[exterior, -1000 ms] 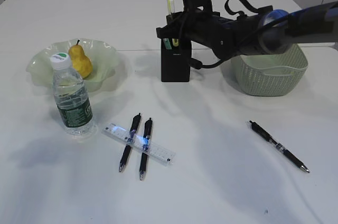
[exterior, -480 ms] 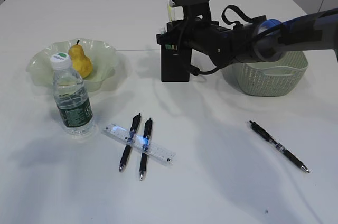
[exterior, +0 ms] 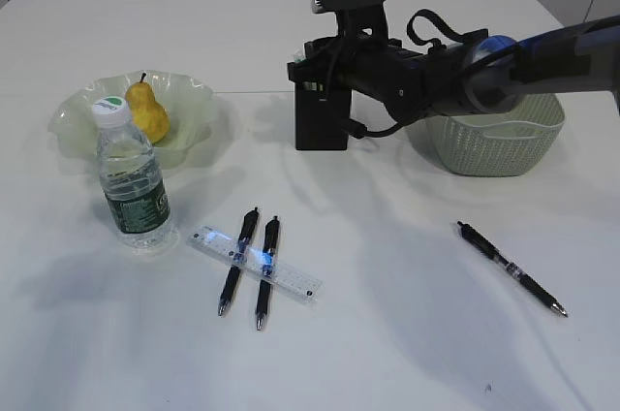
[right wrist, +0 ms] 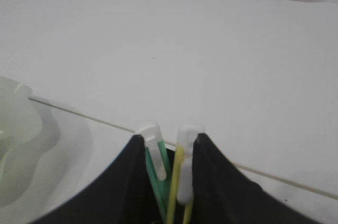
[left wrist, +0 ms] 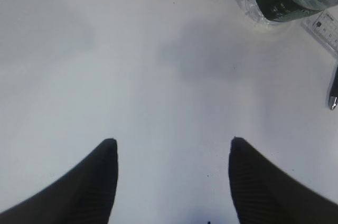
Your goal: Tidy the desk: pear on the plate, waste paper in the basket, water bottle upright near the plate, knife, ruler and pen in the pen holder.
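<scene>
Nearest the camera on the desk (exterior: 407, 353): two black pens (exterior: 250, 262) lying side by side across the clear ruler (exterior: 254, 263), and a third black pen (exterior: 511, 269) alone well off to the right. Left gripper (left wrist: 171, 152) hovers over bare tabletop, jaws apart, nothing between them; the bottle base and ruler end show at the top right of its wrist view. Water bottle (exterior: 132, 178) stands upright just in front of the plate (exterior: 194, 101), cap on. Pear (exterior: 147, 110) sits in the plate, stem up. Further back, the pen holder (exterior: 321, 120) stands mid-desk with the right gripper (right wrist: 168, 142) directly over its mouth. In the right wrist view the fingers (right wrist: 134, 182) flank a green item (right wrist: 156, 158) and a yellow item (right wrist: 182, 171), both white-tipped and upright; can't tell whether the pads press them or stand just clear. Basket (exterior: 489, 140) sits right of the holder, partly hidden by the right arm.
</scene>
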You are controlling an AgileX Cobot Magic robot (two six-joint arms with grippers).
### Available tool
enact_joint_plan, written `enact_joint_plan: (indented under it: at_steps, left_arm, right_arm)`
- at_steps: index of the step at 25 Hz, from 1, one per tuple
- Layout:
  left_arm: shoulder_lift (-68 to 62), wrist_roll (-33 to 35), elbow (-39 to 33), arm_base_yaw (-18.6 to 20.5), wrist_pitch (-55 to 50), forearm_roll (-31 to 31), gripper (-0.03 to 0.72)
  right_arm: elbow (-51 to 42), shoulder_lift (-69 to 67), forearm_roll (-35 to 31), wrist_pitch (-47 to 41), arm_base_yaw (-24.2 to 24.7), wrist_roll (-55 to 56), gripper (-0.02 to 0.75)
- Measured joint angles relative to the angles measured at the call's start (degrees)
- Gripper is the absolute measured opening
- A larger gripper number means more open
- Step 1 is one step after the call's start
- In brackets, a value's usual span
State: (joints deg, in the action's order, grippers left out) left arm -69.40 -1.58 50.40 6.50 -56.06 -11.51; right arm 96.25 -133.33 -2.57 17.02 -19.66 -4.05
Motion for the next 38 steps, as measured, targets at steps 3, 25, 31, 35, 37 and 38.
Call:
enact_joint_plan:
  at_steps: [3, 25, 31, 35, 37, 38]
  left_arm:
    - [0.0, 0.0, 0.0, 0.0, -0.3, 0.0, 0.466]
    - [0.0, 0.0, 0.0, 0.0, -0.7, 0.0, 0.466]
    - [0.0, 0.0, 0.0, 0.0, -0.1, 0.0, 0.467]
    - [0.0, 0.0, 0.0, 0.0, 0.0, 0.0, 0.466]
    - [0.0, 0.0, 0.0, 0.0, 0.0, 0.0, 0.466]
    - [0.0, 0.0, 0.0, 0.0, 0.0, 0.0, 0.466]
  right_arm:
    - [0.0, 0.0, -0.8, -0.1, 0.4, 1.4, 0.239]
    - [0.0, 21.0, 1.5, -50.7, 1.5, 1.2, 0.241]
    - [0.0, 27.1, 0.9, -68.1, 1.5, 0.2, 0.241]
    - [0.0, 28.9, 0.6, -76.2, 1.5, -0.4, 0.241]
    - [0.0, 29.5, 0.6, -78.4, 1.1, -1.5, 0.241]
    - [0.0, 29.7, 0.7, -79.2, 0.5, -2.0, 0.241]
